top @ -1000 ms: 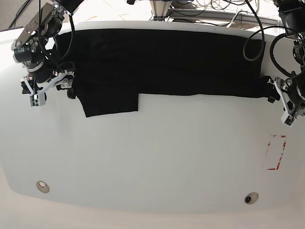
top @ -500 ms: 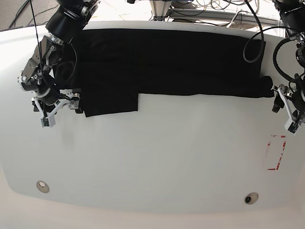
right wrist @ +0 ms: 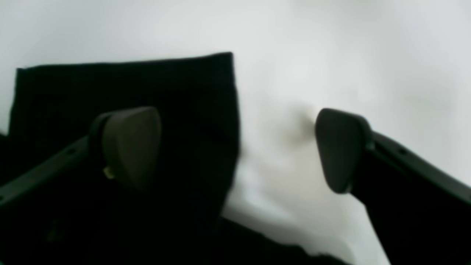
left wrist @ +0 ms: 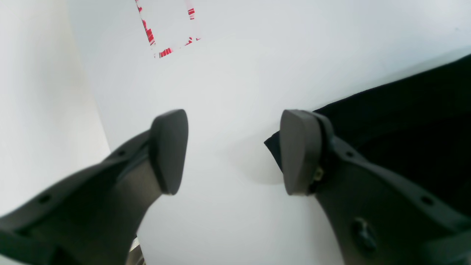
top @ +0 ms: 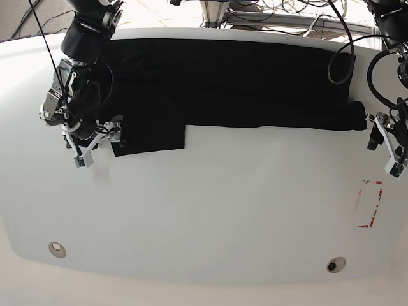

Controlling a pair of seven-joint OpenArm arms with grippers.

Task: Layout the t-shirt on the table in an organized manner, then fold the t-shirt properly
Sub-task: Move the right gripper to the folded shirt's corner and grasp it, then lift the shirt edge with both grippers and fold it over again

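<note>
Black cloth t-shirt (top: pixel 229 83), spread flat as a long band across the far half of the table (top: pixel 210 217), a squared flap hanging toward 7 o'clock; right gripper (top: pixel 99 143) at 9 o'clock, jaws wide apart and empty, one finger (right wrist: pixel 128 145) over the flap's corner; left gripper (top: pixel 387 145) at 3 o'clock, jaws parted, holding nothing, beside the cloth's end; red-outlined rectangle (top: pixel 370 204) toward 4 o'clock; two round metal fittings (top: pixel 57 248) along the near edge

You had the black t-shirt (top: pixel 223 83) spread along the table's (top: pixel 204 217) far edge, one open gripper at each end.
</note>
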